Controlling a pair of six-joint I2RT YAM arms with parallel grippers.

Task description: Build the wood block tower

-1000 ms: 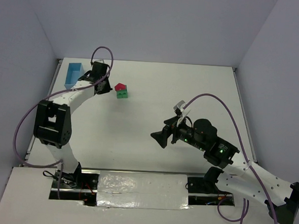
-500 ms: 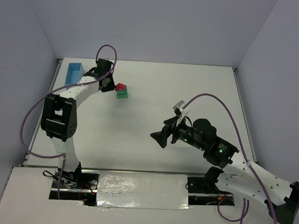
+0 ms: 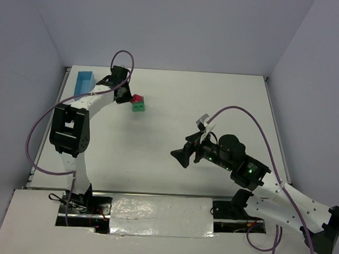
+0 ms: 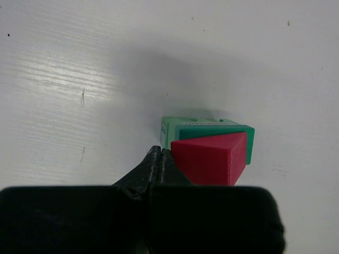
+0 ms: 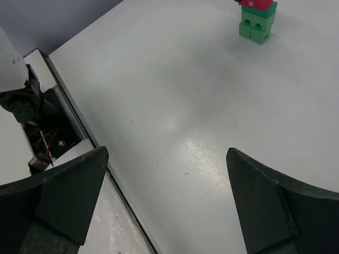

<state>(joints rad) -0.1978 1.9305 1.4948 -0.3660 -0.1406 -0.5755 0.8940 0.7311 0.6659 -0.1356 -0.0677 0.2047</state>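
The wood block tower [image 3: 138, 104] stands on the white table at the back left: green cubes [image 3: 139, 108] with a red roof-shaped piece [image 3: 137, 99] on top. My left gripper [image 3: 124, 95] is shut and empty, its tips right against the tower's left side. In the left wrist view the shut fingertips [image 4: 160, 154] touch the edge of the red piece [image 4: 209, 159], which sits on the green cubes [image 4: 212, 129]. My right gripper [image 3: 179, 155] is open and empty, mid-table, well apart from the tower. The right wrist view shows the tower [image 5: 258, 20] far ahead of the gripper [image 5: 167, 159].
A light blue rectangular box [image 3: 83, 82] lies at the back left corner, behind the left arm. Grey walls close in the table on three sides. The table's near edge and base hardware [image 5: 45, 137] show at the left of the right wrist view.
My left arm has swung right, bringing its shut gripper up against the tower's left side. The right arm has not moved.
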